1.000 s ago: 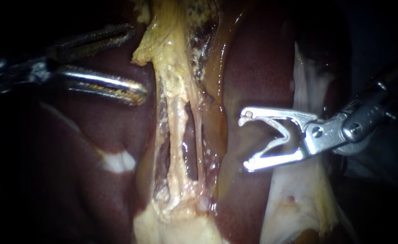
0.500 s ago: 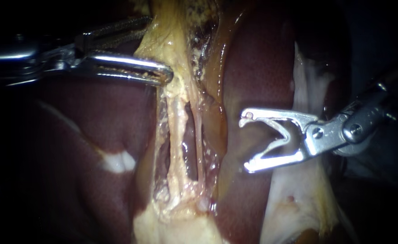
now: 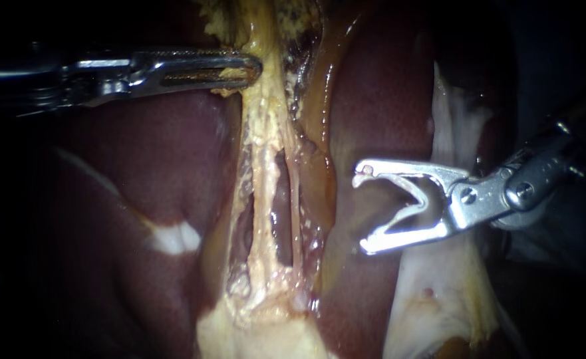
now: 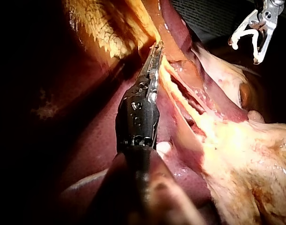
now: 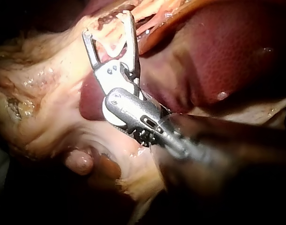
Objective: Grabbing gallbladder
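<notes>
Left instrument [image 3: 249, 68] comes in level from the view's left in the endoscope view, jaws clamped on the gallbladder [image 3: 261, 40] near the top of the view. Yellow tissue shows through the slot in the jaw and a small tuft pokes out just under it. In the left wrist view the same instrument [image 4: 156, 49] has its jaws pressed together, the tip biting the edge of the yellow gallbladder tissue [image 4: 107, 33] where it narrows. Below the grip the gallbladder runs down as a tan-yellow stalk that splits into a thicker tube [image 3: 261, 199] and a thinner tube [image 3: 296, 213], side by side with dark gaps between and beside them. Both end in a pale fatty mass [image 3: 259, 332] at the bottom edge. Dark red liver [image 3: 140, 166] lies on both sides of the stalk. Right instrument [image 3: 360, 211] enters from the right, well apart from the left one. Its jaws are spread wide with a clear gap, an open V-shaped white clip between them, tips over the liver lobe just right of the stalk. Whether they touch the surface cannot be told. White membrane [image 3: 439, 299] sits under and behind its wrist. The right wrist view shows the same instrument [image 5: 107, 26] with jaws parted and holding the open clip, and pale tissue ahead of the tips. It also shows in the left wrist view, far beyond the left instrument's tip [image 4: 244, 51], jaws parted.
</notes>
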Available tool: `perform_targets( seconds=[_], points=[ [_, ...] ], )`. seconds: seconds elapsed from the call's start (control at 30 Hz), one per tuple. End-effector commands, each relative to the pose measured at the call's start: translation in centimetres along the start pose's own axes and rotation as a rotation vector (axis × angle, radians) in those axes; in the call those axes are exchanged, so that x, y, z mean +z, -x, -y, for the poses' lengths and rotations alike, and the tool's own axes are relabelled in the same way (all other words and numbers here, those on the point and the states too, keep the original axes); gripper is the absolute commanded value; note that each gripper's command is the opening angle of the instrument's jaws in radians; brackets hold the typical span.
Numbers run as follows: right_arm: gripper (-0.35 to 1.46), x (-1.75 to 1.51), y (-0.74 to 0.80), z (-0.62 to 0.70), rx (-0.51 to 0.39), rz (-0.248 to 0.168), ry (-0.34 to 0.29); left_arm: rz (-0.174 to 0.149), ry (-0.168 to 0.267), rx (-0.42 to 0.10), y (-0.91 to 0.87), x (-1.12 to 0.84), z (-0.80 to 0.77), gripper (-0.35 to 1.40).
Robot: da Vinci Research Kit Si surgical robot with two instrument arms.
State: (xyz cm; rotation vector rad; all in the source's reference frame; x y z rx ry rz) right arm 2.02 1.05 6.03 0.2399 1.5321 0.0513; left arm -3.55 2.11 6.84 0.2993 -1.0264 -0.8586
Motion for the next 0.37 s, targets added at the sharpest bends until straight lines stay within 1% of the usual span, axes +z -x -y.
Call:
perform_targets(
  seconds=[0.03,0.37],
  points=[
    [0.59,0.0,0.0,0.0,0.0,0.0,0.0,-0.002,0.0,-0.002,0.0,-0.01,0.0,-0.35],
    [0.59,0.0,0.0,0.0,0.0,0.0,0.0,-0.005,0.0,-0.002,0.0,-0.02,0.0,-0.35]
  ],
)
